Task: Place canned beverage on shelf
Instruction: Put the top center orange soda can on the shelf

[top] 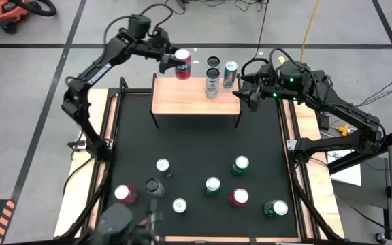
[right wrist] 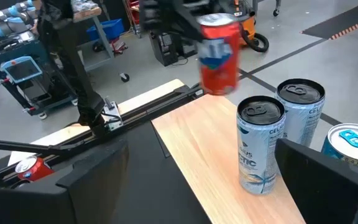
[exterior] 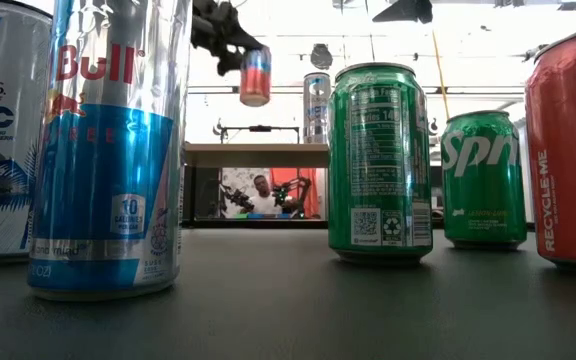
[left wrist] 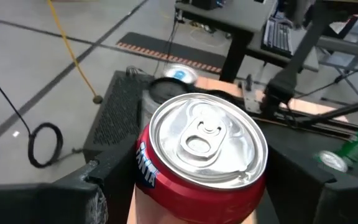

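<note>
Red can [top: 182,64] — beside three shelf [top: 182,102] cans [top: 212,83]

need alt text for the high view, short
The left tool holds a red aluminium drink can above the small light-wood shelf on black legs, where three cans already stand. The right tool waits open beside the shelf; more cans dot the black table.

Glossy metal on pale wood

The red can [left wrist: 201,155] has a shiny aluminium lid; the shelf [top: 192,103] is smooth light wood; the table [top: 196,146] is matt black.
</note>
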You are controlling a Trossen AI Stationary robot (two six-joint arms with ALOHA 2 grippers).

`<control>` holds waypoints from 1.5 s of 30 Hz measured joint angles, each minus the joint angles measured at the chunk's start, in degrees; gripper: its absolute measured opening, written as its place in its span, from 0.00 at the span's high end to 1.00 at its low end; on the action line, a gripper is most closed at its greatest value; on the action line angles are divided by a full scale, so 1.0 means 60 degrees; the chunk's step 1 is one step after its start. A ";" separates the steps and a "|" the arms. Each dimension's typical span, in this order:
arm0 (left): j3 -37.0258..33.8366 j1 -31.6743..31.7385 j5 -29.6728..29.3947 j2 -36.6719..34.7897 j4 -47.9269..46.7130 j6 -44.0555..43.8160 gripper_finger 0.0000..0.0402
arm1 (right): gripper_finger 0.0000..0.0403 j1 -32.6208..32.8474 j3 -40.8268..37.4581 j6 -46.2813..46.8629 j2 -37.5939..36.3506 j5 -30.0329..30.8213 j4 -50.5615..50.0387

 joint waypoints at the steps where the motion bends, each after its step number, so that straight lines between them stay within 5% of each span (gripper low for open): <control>1: 0.0003 -0.0051 -0.0043 -0.0174 -0.0315 0.0000 0.31 | 0.05 0.0000 0.0000 -0.0043 0.0000 0.0002 0.0000; 5: -0.0637 -0.0312 -0.0377 -0.1076 -0.1032 -0.0004 0.31 | 0.05 0.0000 0.0000 -0.0111 0.0000 -0.0002 0.0020; 10: -0.2825 -0.0723 -0.0899 -0.3014 -0.0194 -0.0808 0.31 | 0.05 0.0002 0.0000 -0.0114 0.0000 -0.0024 0.0222; 18: -0.6587 -0.1471 -0.3245 -0.5239 0.5792 -0.2401 0.31 | 0.05 0.0000 0.0000 -0.0122 0.0004 -0.0030 0.0361; 24: -0.7032 -0.1401 -0.3489 -0.4476 0.6873 -0.1683 0.31 | 0.05 0.0000 0.0000 -0.0092 0.0004 -0.0255 0.0361; 34: -0.6617 -0.0982 -0.1771 -0.2556 0.8195 -0.1747 0.31 | 0.05 0.0004 0.0000 0.0093 0.0004 -0.0260 0.0357; 45: -0.5649 -0.0431 -0.0928 -0.1182 0.8066 -0.1750 0.31 | 0.05 0.0000 0.0000 0.0055 0.0012 -0.0249 0.0175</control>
